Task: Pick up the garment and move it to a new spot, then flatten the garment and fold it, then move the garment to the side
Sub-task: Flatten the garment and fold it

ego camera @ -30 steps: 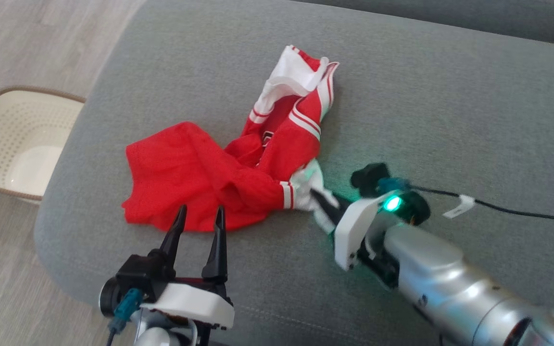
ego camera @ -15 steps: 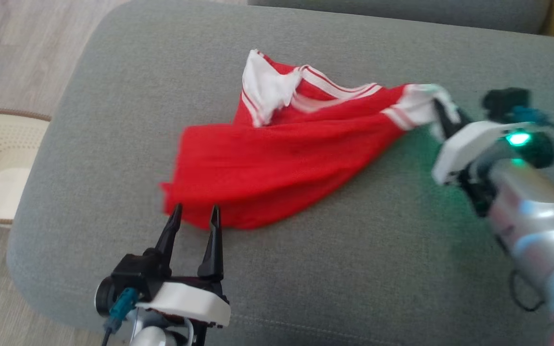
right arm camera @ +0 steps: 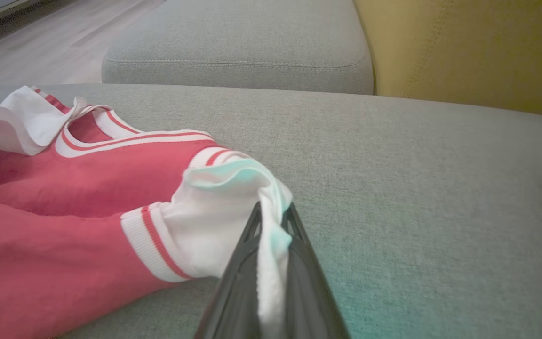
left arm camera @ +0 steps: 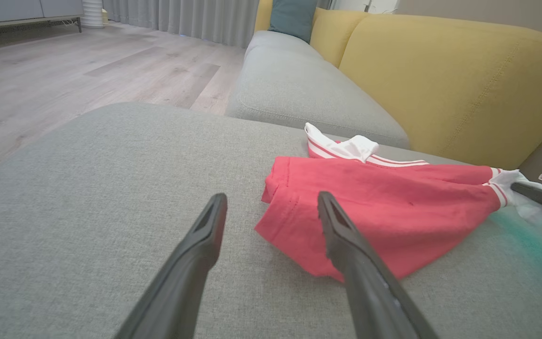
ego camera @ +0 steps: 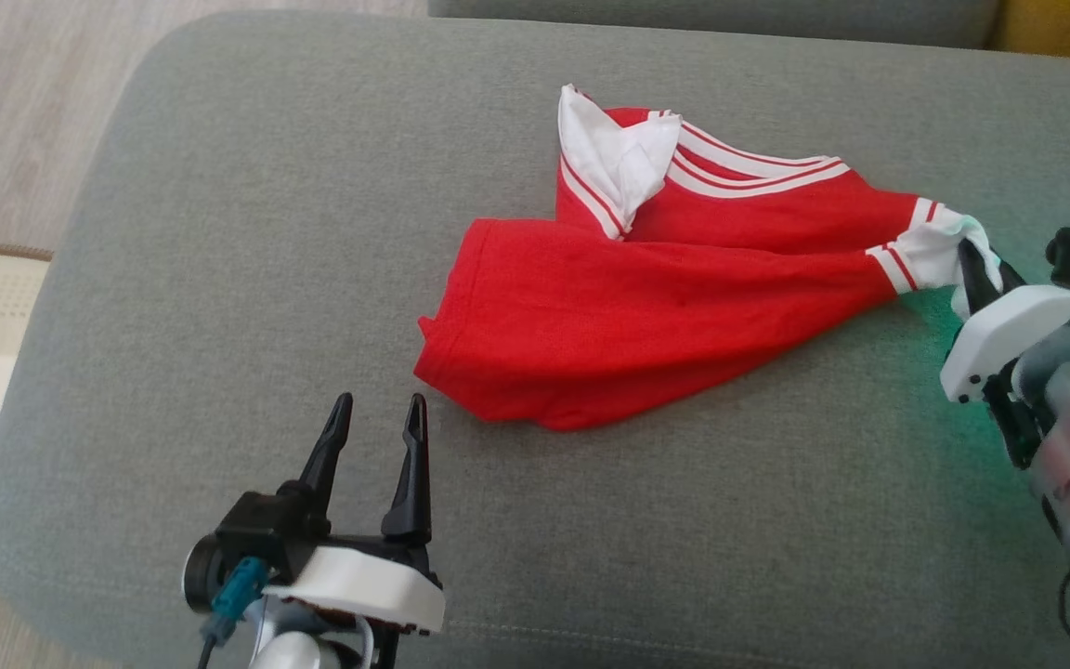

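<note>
**Red jersey held by its cuff as the move step plays out**

The right gripper [ego camera: 970,253], clamped tight on the white sleeve cuff [ego camera: 930,249] of a red-and-white jersey [ego camera: 646,307], holds it at the right side of the grey seat cushion [ego camera: 219,232]. The shirt's body lies stretched across the cushion's middle. The left gripper [ego camera: 380,401] hangs spread and empty above the cushion's near edge, just short of the hem. Relocation appears to be the step in hand. Flattening likely calls for the left gripper to take that near hem corner and draw it taut.
</note>
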Motion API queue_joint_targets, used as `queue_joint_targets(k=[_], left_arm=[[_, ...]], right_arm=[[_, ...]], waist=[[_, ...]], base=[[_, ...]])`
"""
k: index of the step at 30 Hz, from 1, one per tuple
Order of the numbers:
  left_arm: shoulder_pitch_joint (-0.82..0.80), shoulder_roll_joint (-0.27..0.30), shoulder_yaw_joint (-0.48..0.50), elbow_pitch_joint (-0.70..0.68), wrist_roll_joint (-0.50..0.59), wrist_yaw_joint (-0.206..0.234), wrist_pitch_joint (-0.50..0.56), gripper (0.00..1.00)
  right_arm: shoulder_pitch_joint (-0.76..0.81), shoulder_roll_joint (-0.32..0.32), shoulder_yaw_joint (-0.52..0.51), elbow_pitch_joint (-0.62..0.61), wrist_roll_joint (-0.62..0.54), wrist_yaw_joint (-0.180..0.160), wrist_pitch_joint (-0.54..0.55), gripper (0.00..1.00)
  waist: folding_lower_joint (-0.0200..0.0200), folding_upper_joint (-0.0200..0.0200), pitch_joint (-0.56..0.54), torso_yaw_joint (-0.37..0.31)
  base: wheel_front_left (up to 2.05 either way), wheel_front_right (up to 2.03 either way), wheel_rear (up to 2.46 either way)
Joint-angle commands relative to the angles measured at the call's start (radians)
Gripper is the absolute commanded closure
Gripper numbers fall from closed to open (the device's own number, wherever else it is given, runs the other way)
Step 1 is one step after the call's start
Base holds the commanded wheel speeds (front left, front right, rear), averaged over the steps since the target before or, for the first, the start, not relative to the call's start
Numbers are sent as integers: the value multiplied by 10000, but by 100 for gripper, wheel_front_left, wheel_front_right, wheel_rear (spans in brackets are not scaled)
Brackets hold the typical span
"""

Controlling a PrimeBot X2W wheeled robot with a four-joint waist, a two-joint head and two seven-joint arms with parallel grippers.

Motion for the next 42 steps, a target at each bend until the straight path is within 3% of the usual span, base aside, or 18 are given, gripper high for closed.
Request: queue_joint_targets(k=[1,3,4,5,11,17,23,27,41,42], left_arm=[[-200,-55,280,-309,125,-31,-122,0],[-199,-55,270,-291,125,-41,-122,0],[-198,-55,264,-284,124,-44,-122,0],[-197,-55,258,-279,123,-43,-122,0],[-179,-55,243,-276,124,-19,-122,0],[-170,-55,243,-281,113,-41,-122,0],[-255,-55,198,-267,74,-49,-122,0],[-355,-55,142,-268,51,-59,-122,0],[-497,-55,-75,-277,-154,33,-122,0],[-505,-55,-76,-278,-163,45,-122,0]], right_arm=[[22,12,-48,-98,-163,67,-138,100],[149,103,-269,-83,-391,67,-138,55],[199,139,-373,-78,-502,67,-138,23],[246,164,-481,-75,-606,67,-139,1],[439,124,-1100,-417,-1188,67,-139,0],[785,214,-1317,-1913,-1765,67,-139,0],[1067,765,-29,-3582,-1776,67,229,0],[898,676,1284,-4353,-1513,67,965,0],[-178,-145,3355,-4060,375,67,2690,0],[-191,-201,3534,-4057,583,67,2928,29]], waist=[[0,0,-2,-73],[0,0,-25,-149],[0,0,-39,-183],[0,0,-52,-213],[0,0,-108,-312],[0,0,-103,-212],[0,0,0,108],[0,0,110,475],[0,0,338,1704],[0,0,340,1743]], base=[[0,0,0],[0,0,0],[0,0,0],[0,0,0],[0,0,0],[0,0,0],[0,0,0],[0,0,0],[0,0,0],[0,0,0]])
